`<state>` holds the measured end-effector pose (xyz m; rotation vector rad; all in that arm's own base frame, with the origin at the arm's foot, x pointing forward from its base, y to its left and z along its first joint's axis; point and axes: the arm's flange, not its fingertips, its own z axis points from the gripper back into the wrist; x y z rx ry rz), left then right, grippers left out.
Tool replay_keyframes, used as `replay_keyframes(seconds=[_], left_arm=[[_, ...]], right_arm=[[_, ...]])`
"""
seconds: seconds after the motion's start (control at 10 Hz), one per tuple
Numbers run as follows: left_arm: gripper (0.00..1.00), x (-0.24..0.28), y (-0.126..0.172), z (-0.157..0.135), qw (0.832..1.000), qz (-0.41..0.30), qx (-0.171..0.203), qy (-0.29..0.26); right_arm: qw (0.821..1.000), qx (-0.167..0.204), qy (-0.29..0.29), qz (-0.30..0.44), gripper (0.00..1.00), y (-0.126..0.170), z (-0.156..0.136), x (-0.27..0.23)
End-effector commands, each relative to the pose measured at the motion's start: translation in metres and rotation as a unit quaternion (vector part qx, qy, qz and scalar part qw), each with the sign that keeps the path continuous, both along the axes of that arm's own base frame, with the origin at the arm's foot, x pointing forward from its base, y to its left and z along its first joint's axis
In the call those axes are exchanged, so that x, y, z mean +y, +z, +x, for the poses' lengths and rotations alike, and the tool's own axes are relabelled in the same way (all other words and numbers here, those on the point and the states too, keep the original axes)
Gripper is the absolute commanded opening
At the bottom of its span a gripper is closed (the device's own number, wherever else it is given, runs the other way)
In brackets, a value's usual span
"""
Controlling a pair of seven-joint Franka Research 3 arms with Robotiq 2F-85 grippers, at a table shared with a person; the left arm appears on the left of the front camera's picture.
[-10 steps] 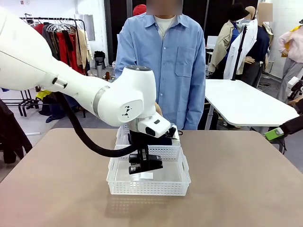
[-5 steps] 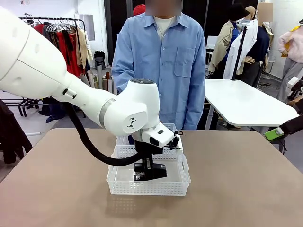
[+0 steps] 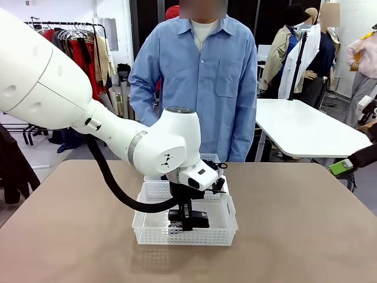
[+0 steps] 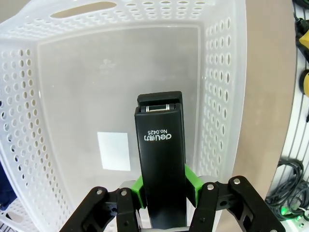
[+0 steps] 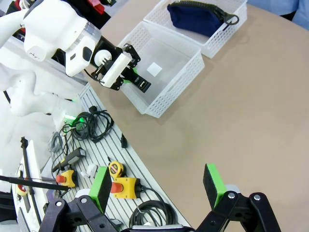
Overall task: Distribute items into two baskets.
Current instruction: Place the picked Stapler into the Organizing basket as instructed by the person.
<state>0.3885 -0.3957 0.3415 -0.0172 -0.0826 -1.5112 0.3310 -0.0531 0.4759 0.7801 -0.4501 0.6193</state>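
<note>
My left gripper [image 3: 187, 221] reaches down into the nearer, larger basket [image 3: 185, 237] and is shut on the black stapler [image 3: 198, 223]. In the left wrist view the stapler [image 4: 161, 154] sticks out lengthwise between the green pads, just above the basket's floor, with the lattice wall [image 4: 223, 72] to its right. From the right wrist view, the dark navy pouch [image 5: 195, 17] lies in the smaller basket [image 5: 226, 37] beyond the larger basket [image 5: 166, 100]. My right gripper [image 5: 157, 186] is open and holds nothing, well away from both baskets.
A person in a blue shirt [image 3: 200, 76] stands at the table's far side, hands off the table. A white label [image 4: 114, 151] lies on the larger basket's floor. Cables and yellow devices [image 5: 123, 186] sit on a slatted rail below my right gripper.
My left gripper has dropped lower into the nearer basket with the stapler. The person's arm at picture left has bent, its elbow moved outward.
</note>
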Motion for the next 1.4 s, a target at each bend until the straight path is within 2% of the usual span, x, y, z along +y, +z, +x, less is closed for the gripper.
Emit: replay_keyframes(seconds=[0.0, 0.1, 0.5, 0.6, 1.0, 1.3], left_arm=[[0.00, 0.001, -0.002, 0.003, 1.000, -0.003, 0.008, -0.014], [0.12, 0.001, -0.001, 0.004, 1.000, -0.001, 0.010, -0.012], [0.92, 0.004, 0.005, 0.006, 1.000, -0.002, 0.007, -0.007], [1.00, 0.006, 0.010, 0.009, 1.000, -0.002, 0.001, -0.004], [1.00, 0.022, 0.054, 0.027, 1.000, -0.011, -0.023, 0.018], [1.00, 0.035, 0.085, 0.019, 0.999, -0.004, -0.034, 0.033]], right_arm=[[1.000, -0.001, -0.001, -0.003, 1.00, 0.001, 0.001, 0.001], [1.000, -0.001, -0.001, -0.003, 1.00, 0.001, 0.001, 0.001], [1.000, -0.001, -0.001, -0.003, 1.00, 0.001, 0.001, 0.001], [1.000, -0.001, -0.001, -0.003, 1.00, 0.001, 0.001, 0.001], [1.000, -0.001, -0.001, -0.003, 1.00, 0.001, 0.001, 0.001], [1.000, -0.001, -0.001, -0.003, 1.00, 0.001, 0.001, 0.001]])
